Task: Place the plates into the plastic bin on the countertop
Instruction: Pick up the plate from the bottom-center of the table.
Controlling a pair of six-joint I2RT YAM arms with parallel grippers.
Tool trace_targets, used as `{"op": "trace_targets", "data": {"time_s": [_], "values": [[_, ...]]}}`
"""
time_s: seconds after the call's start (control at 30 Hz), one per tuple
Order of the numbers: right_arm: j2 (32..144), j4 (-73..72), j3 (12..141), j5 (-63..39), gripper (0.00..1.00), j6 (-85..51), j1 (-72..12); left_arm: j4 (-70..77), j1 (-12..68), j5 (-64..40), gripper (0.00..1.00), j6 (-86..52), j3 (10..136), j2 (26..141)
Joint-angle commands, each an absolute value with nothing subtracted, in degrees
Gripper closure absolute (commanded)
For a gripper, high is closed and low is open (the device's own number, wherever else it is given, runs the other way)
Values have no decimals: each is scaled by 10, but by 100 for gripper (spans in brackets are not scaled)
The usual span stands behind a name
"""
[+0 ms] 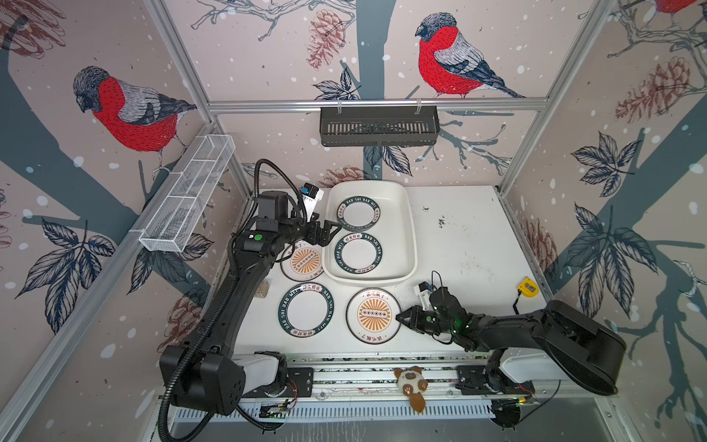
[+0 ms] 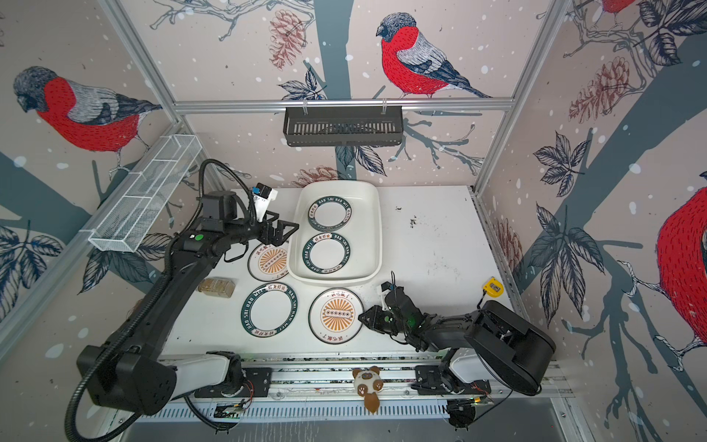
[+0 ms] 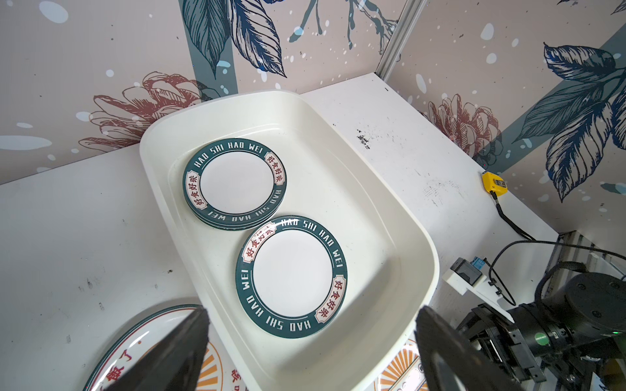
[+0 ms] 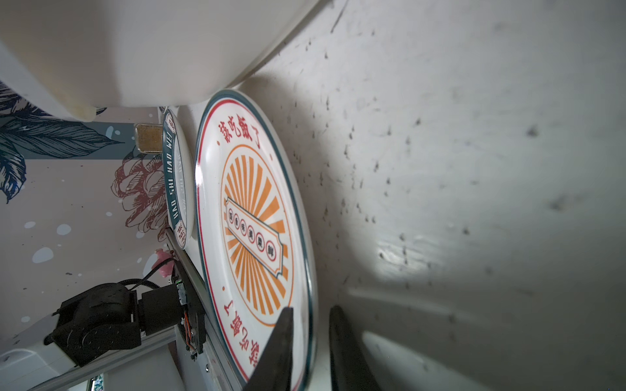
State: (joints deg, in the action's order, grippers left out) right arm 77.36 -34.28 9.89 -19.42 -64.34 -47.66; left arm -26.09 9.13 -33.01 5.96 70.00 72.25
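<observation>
My right claw [image 4: 311, 325] sits at the right edge of a sunburst plate [image 1: 373, 314]. One finger lies over its glossy face and the other outside the thin dark rim. The fingers stand close around that rim, but I cannot tell whether they pinch it. The plate lies flat on the scuffed, speckled white table [image 1: 459, 237]. It is round and shallow, and its orange centre banner runs side to side across the table. Just left of it a green-lettered plate [image 1: 306, 310] also lies flat.

My left claw [image 1: 329, 234] hangs released, fingers spread wide, above the left rim of the bin [image 1: 399, 214]. Below it a second sunburst plate [image 1: 304, 262] lies just beside the bin, its edge hidden by that rim.

The bin is smooth white plastic, a rounded rectangle with a rolled lip, its long axis running front to back. Inside, a short stack of green-rimmed plates [image 3: 237, 182] lies at the far end. A single plate [image 3: 291, 274] lies nearer, its rim up against the stack.
</observation>
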Motion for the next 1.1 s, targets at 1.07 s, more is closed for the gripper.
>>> {"op": "trace_targets", "data": {"time_s": [1.07], "values": [[782,-345,76,-178,90,-675,-478,-252,90,-349,5,55,692,709]]}}
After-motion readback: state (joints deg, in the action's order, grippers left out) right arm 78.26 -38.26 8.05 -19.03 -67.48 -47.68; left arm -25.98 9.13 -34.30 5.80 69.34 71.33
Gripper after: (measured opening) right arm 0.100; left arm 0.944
